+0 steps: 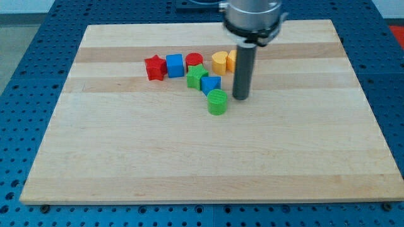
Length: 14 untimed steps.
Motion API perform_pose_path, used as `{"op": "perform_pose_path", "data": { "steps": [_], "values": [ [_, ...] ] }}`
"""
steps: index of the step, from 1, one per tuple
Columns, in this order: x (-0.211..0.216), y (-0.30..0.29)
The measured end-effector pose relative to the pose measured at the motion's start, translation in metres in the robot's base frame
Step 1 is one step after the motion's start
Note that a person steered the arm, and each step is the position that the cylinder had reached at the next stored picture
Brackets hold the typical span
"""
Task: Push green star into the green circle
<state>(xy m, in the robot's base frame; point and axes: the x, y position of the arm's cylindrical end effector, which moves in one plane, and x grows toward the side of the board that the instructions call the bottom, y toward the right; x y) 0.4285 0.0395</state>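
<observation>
My tip (240,98) rests on the wooden board (189,164), a little above the middle of the board and slightly toward the view's right. The arm has no fingers, only this straight dark rod, so there is nothing that can be apart or together; the rod does not hold anything.

Just to the view's left of my tip, and a little lower, stands the green circle (217,101), a round green block. It is very near the tip, but I cannot tell if they touch.

Further to the view's left and a little higher than the tip is a small blue block (210,84), just above the green circle. Next to it, up and left, is the green star (196,76). The star touches the small blue block or is just beside it, so the blue block stands between the star and the green circle.

Above the star is a red round block (194,60), partly hidden behind it. Left of this are a blue cube (175,65) and a red star (154,67), well apart from the tip.

Above the tip, to the view's left of the rod, is a yellow block (219,62). Another yellow block (231,60) is partly hidden behind the rod.
</observation>
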Motion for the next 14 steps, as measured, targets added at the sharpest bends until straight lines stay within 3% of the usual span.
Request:
{"op": "perform_pose_path", "data": {
  "steps": [2,3,4,5,6,8,12,14],
  "values": [
    [0.063,-0.113],
    [0.063,-0.109],
    [0.052,-0.077],
    [0.047,0.012],
    [0.008,0.072],
    [-0.083,0.075],
    [-0.059,-0.118],
    [0.007,-0.206]
  ]
}}
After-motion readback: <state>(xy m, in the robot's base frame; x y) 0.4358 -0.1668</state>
